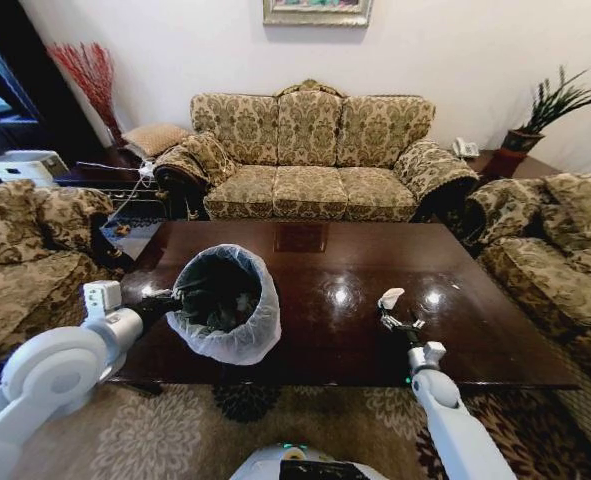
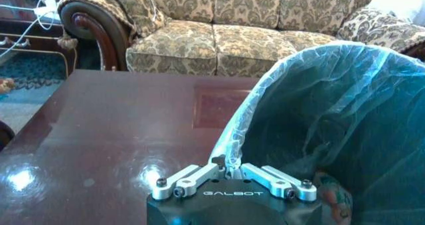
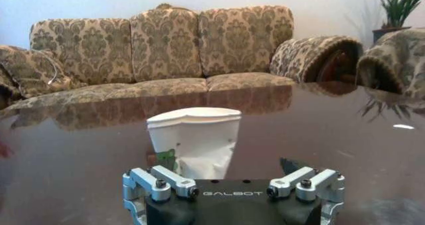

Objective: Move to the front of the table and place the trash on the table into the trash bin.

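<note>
My left gripper (image 1: 170, 298) is shut on the bag-lined rim of the trash bin (image 1: 225, 300), holding it tilted over the left front of the dark glossy table (image 1: 325, 260). In the left wrist view the gripper (image 2: 228, 168) pinches the white bag edge of the bin (image 2: 332, 110), and a colourful wrapper (image 2: 332, 195) lies inside. My right gripper (image 1: 393, 312) is over the table right of centre with a white cup piece (image 1: 390, 297) at its tip. In the right wrist view that gripper (image 3: 226, 163) stands open around the crushed cup (image 3: 192, 135), and one finger (image 3: 289, 165) is clear of it.
A patterned three-seat sofa (image 1: 310, 150) runs along the table's far side. An armchair (image 1: 25, 250) flanks the left and another sofa (image 1: 555, 250) the right. A potted plant (image 1: 550, 110) and a phone (image 1: 465, 148) stand at the back right. Patterned carpet (image 1: 175, 430) lies before the table.
</note>
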Controlling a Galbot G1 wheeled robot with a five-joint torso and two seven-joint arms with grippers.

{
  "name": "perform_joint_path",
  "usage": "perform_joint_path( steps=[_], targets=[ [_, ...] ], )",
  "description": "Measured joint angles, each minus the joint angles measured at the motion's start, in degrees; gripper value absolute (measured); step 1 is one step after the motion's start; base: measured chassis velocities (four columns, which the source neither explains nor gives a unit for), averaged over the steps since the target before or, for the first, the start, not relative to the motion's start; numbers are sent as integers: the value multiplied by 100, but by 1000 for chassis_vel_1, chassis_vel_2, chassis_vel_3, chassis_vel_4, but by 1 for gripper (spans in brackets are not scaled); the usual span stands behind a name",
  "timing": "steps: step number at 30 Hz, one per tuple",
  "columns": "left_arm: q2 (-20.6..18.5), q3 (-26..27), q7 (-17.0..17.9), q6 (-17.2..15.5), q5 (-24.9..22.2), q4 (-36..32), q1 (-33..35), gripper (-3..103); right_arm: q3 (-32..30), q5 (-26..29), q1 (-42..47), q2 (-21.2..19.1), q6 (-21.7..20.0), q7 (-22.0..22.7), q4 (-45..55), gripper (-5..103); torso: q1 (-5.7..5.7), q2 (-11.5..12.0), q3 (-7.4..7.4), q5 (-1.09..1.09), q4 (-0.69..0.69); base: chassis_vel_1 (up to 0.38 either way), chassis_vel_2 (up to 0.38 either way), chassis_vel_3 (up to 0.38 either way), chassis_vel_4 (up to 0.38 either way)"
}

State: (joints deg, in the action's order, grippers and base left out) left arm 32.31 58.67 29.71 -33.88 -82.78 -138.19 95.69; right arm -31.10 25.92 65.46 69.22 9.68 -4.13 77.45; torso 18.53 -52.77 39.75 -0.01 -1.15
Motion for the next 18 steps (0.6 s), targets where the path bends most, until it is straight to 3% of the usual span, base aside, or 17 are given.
perform_joint_path(
  steps=[18],
  targets=[
    [4,-29,-69,50,71,107,-8,0,363,6,-609,48,-204,-152,-400,99,0,0,0,0,-1,0,0,0,0]
  ],
)
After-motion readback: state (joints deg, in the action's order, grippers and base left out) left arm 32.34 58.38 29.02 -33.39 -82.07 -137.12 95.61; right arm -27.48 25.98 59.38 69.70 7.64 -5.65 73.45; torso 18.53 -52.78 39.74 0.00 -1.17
